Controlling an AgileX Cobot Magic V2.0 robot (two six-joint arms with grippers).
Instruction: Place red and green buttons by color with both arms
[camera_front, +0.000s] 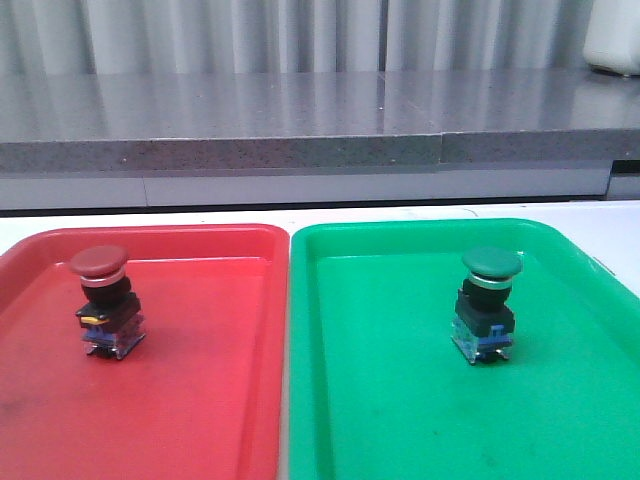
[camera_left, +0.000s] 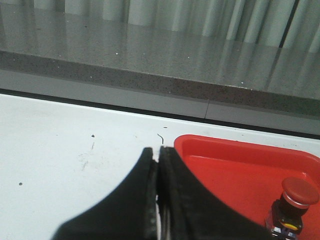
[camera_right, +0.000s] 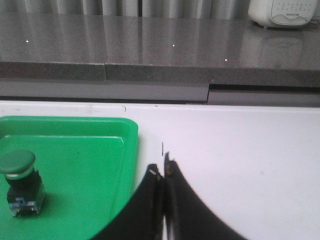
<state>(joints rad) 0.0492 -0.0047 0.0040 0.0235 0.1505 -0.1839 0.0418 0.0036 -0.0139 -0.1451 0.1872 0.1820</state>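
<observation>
The red button (camera_front: 105, 300) stands upright inside the red tray (camera_front: 200, 400); its dull-red cap also shows in the left wrist view (camera_left: 299, 192). Inside the green tray (camera_front: 400, 400) the green button (camera_front: 488, 305) stands upright, seen too in the right wrist view (camera_right: 19, 182). My left gripper (camera_left: 158, 152) is shut with nothing in it, over the white table beside the red tray's (camera_left: 240, 160) outer edge. My right gripper (camera_right: 162, 167) is likewise shut and empty, over the table just outside the green tray's (camera_right: 75, 150) edge. Neither arm shows in the front view.
The two trays lie side by side on a white table (camera_front: 620, 225), nearly touching. A grey speckled ledge (camera_front: 300, 150) runs along the back. A white device (camera_right: 282, 12) sits on that ledge at the far right.
</observation>
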